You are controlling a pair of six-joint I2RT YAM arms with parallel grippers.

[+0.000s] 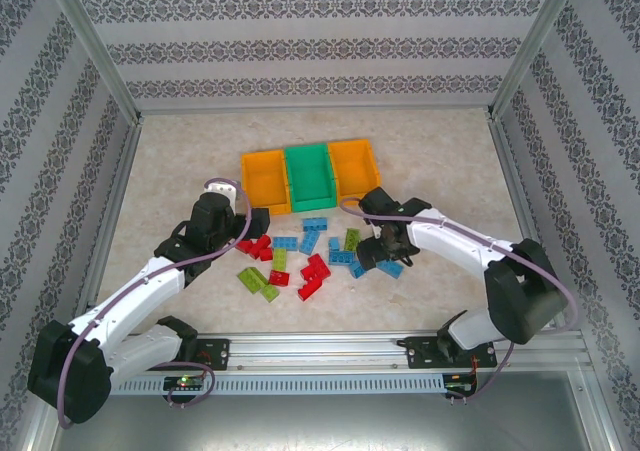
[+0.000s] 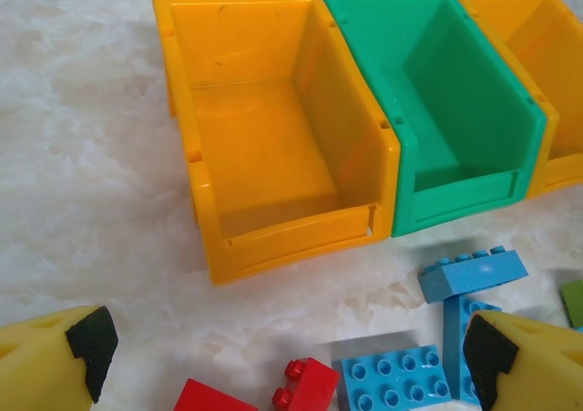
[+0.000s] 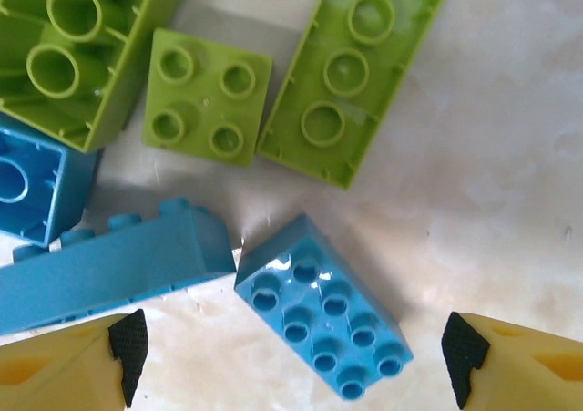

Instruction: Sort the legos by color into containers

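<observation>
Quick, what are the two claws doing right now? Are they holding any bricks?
Left gripper: open, holding nothing.
Right gripper: open, holding nothing; a blue brick lies loose under it.

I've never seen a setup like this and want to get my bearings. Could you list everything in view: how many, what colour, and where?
Bins: three, orange, green and orange, in a row at the far middle of the table.
Blue bricks: several, light blue, scattered in front of the bins, mostly right of centre.
Red bricks: several, red, left and centre of the pile.
Green bricks: several, lime, mixed through the pile.
Table: one, pale marbled.
Walls: patterned grey and white, on three sides.
Arms: two, white and black, left and right, bases at the near edge.
Left claw: yellow with black pads, open, before the left orange bin.
Right claw: same colours, open, over a blue brick.
</observation>
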